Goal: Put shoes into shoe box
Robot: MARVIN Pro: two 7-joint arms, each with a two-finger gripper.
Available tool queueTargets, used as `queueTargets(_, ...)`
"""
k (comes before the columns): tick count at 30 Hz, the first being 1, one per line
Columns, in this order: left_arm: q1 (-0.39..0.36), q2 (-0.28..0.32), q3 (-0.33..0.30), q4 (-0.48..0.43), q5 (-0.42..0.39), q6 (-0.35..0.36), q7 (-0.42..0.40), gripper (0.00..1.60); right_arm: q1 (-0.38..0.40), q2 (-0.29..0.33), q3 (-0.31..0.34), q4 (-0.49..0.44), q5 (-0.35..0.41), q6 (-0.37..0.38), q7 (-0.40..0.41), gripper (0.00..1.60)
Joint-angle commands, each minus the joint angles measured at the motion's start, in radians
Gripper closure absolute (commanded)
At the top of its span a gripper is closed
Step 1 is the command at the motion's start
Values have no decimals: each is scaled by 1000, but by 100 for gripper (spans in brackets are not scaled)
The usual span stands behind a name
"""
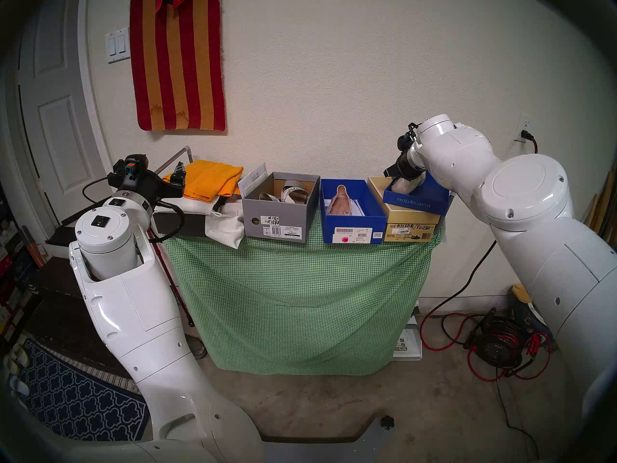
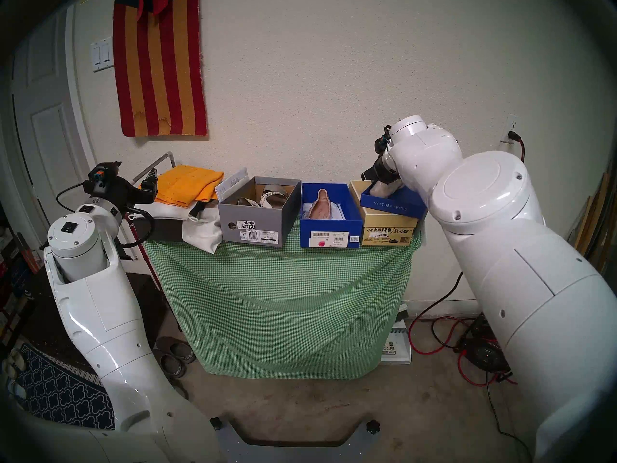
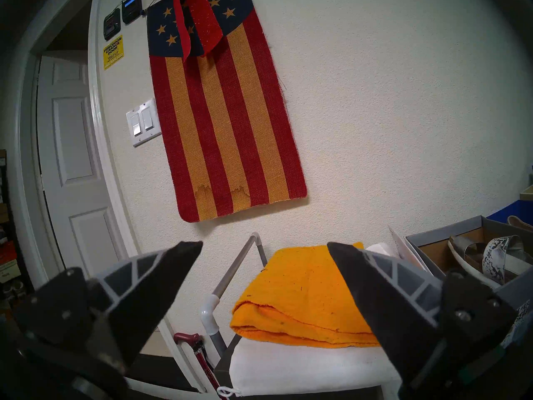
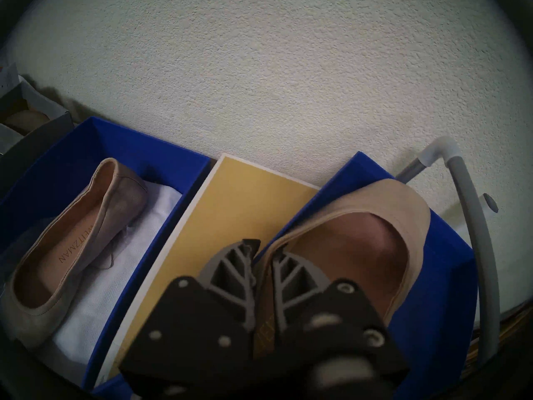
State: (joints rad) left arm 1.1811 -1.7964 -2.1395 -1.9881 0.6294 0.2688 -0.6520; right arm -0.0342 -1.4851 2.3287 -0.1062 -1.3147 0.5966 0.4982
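Right hand clamped on the side wall of a beige ballet flat, one finger outside the shoe and one inside, jaws nearly together. Flat lying in an upturned blue lid, which rests askew on the gold box at the right end of the green-checked surface. Heel end of this flat hidden beneath the hand; insole lettering mostly covered. From the head views, a pale part of the shoe visible below the black gripper, one dark fingertip discernible there, the other finger not discernible.

Second beige flat lying on white tissue inside the open blue box, in the middle of the row; its near end cut off by the dark rim of the right wrist view.

Platform sandals sitting in the grey box, left of the blue one; straps tangled, individual shoes hard to separate, lower parts hidden by the box wall.

Left hand spread wide, gripping nothing, held level above the left end of the surface and facing an orange folded cloth. White bag under the cloth, partly draped over the edge. Dark clogs on the floor, partly hidden by the left arm and seen best by the right head camera.
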Motion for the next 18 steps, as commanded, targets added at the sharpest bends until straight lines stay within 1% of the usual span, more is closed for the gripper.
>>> queueTargets(1,-1,1,2,-1,-1,0,0,0,-4,36,-8,-19,-9,-9,-9,160)
queueTargets(5,-1,1,1,-1,-1,0,0,0,1,37,6,-36,4,-27,-21,160)
queueTargets(12,-1,1,1,-1,0,0,-1,0,31,49,40,-61,29,-54,-13,160)
queueTargets(18,-2,0,1,-1,0,0,-1,0,34,56,72,-80,54,-83,-30,160)
